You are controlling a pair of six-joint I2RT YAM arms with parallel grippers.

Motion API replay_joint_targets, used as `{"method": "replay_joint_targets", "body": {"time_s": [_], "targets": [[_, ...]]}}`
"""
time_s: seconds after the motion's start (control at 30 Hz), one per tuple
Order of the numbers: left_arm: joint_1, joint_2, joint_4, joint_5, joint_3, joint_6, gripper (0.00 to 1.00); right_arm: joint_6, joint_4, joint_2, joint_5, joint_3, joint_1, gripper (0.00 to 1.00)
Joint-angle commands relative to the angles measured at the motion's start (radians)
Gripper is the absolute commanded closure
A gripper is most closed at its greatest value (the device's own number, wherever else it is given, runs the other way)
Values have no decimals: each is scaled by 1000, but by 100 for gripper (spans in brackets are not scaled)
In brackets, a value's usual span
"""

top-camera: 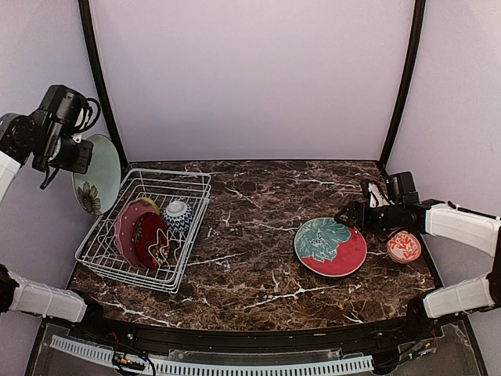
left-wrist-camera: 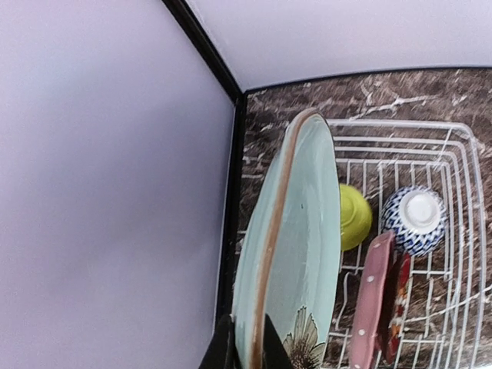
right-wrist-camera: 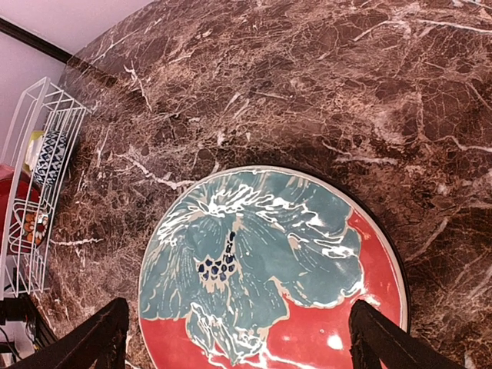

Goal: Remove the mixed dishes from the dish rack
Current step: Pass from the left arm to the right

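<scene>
My left gripper [top-camera: 78,160] is shut on the rim of a pale green plate [top-camera: 98,174] with a flower print, held on edge in the air left of the white wire dish rack [top-camera: 200,196]; the left wrist view shows the plate [left-wrist-camera: 304,246] pinched between the fingers [left-wrist-camera: 223,350]. The rack holds a pink plate [top-camera: 125,227], a dark red floral plate [top-camera: 153,239], a blue-white bowl [top-camera: 178,215] and a lime-green bowl [left-wrist-camera: 354,217]. My right gripper [top-camera: 348,213] is open above the far rim of the red-teal plate [top-camera: 330,245], which lies flat on the table. A red-white bowl [top-camera: 404,247] sits right of it.
Dark marble table [top-camera: 250,274] with purple walls and black corner posts [top-camera: 98,78] behind. The rack [right-wrist-camera: 31,192] shows at the left edge of the right wrist view, well apart from the red-teal plate [right-wrist-camera: 269,269].
</scene>
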Motion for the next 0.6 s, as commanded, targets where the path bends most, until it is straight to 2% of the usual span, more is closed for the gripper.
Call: {"method": "replay_joint_targets", "body": {"time_s": [0.0,0.2,0.4,0.57], "targets": [[-5,-93,248,129,46,-21,99,12,-5,-10,-17,36,10,3],[-5,-125,520,471,-39,-93,99,21,-10,-57,-44,39,14,1],[-5,-136,850,911,-324,-251,99,71,69,-74,-156,11,18,1],[-38,-94,1184,1106,-575,-483,99,173,244,-50,-293,-26,71,1]]}}
